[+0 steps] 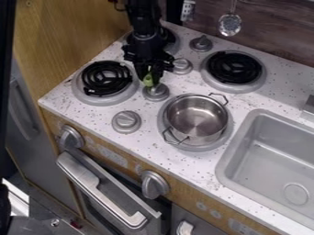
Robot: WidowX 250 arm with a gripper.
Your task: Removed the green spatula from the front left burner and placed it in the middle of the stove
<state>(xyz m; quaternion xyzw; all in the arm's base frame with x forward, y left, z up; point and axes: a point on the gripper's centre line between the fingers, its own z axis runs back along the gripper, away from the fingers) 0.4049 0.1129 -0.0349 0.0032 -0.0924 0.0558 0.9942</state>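
A green spatula [148, 81], mostly hidden, is held by the gripper [150, 78] above the countertop [86, 112], inward from its left edge.

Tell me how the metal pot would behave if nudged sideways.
The pot looks like thin-walled metal, so probably stiff and fairly light. Being broad and low on its burner, it would likely slide rather than tip.

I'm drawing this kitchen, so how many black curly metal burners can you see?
3: the front-left burner, the back-right burner and the back-left burner, partly behind the black robot arm. The round silver metal pot might hide another.
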